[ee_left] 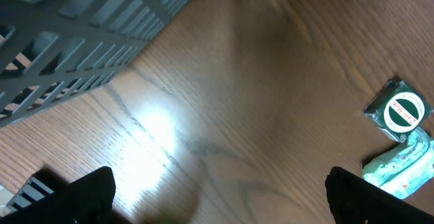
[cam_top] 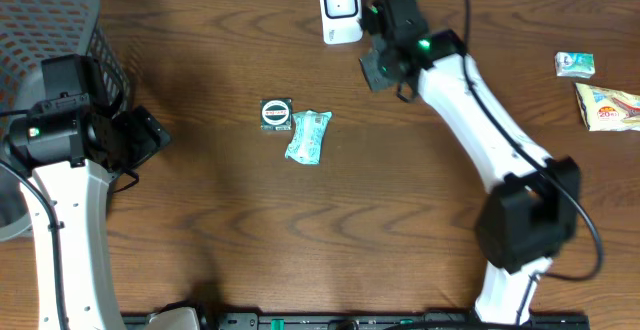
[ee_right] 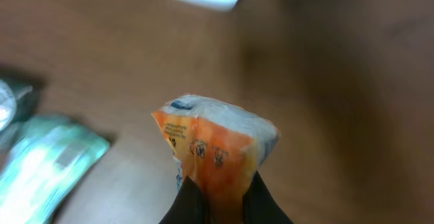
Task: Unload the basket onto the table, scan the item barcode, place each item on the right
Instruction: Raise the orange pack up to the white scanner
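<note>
I note the right gripper (ee_right: 222,195) clamped on the orange packet (ee_right: 215,139), raised at upper centre beside the scanner (cam_top: 341,10), presumably presenting its barcode (blurred here). Left gripper (ee_left: 217,183) idles, jaws wide apart, by the basket (cam_top: 50,30).

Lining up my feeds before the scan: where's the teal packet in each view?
Overhead: teal packet near table centre.
Left wrist: teal packet at lower right edge.
Right wrist: teal packet lower left, blurred.
Shared landmark: round-label sachet beside it.
</note>
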Controlling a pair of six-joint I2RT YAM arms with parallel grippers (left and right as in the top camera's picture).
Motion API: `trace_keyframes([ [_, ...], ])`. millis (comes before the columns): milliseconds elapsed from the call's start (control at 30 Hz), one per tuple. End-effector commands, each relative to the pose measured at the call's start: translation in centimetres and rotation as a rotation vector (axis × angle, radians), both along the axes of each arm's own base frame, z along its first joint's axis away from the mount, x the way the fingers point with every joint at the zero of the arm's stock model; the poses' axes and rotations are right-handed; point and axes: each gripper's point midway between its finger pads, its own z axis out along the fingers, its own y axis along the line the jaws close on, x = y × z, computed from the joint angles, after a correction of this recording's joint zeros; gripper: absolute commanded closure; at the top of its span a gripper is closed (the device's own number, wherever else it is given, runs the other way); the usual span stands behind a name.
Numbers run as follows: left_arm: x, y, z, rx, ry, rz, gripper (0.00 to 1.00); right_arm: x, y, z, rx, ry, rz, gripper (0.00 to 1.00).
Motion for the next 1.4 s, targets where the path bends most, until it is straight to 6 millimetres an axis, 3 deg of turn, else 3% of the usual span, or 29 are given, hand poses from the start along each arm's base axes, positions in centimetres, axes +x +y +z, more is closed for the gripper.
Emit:
trace_keyframes([
  [0,-0.3,0.3,0.0,0.013,0.005,0.014,0.03,3.8,-0.7,3.2,-0.246,-0.183,0.026,0.99],
  [167,-0.3,0.3,0.0,0.013,0.005,0.014,0.02,8.6,1.6,4.8,-0.462,-0.394,0.171,0.99],
  [400,-0.3,0.3,0.0,0.013,0.005,0.014,0.02,14.1,4.3,2.8,-0.671,-0.606,0.321,0.99],
  [533,-0.3,0.3,0.0,0.013,0.005,0.014,0.02,15.9,5.3,1.4,-0.738,-0.692,0.352,0.99],
  [700,-0.3,0.3,0.0,0.013,0.005,0.014,0.02,16.7,6.6,0.5,-0.753,-0.748,0.429,0.99],
  [900,-0.3,0.3,0.0,0.013,0.005,0.014,0.03,17.2,5.6,0.3,-0.744,-0.740,0.431,0.99],
  [1100,-0.3,0.3,0.0,0.013,0.005,0.014,0.02,16.6,6.1,-2.1,-0.768,-0.668,0.560,0.99],
  [1367,-0.3,0.3,0.0,0.013,0.005,0.014,0.02,17.2,5.3,-0.3,-0.799,-0.716,0.477,0.99],
])
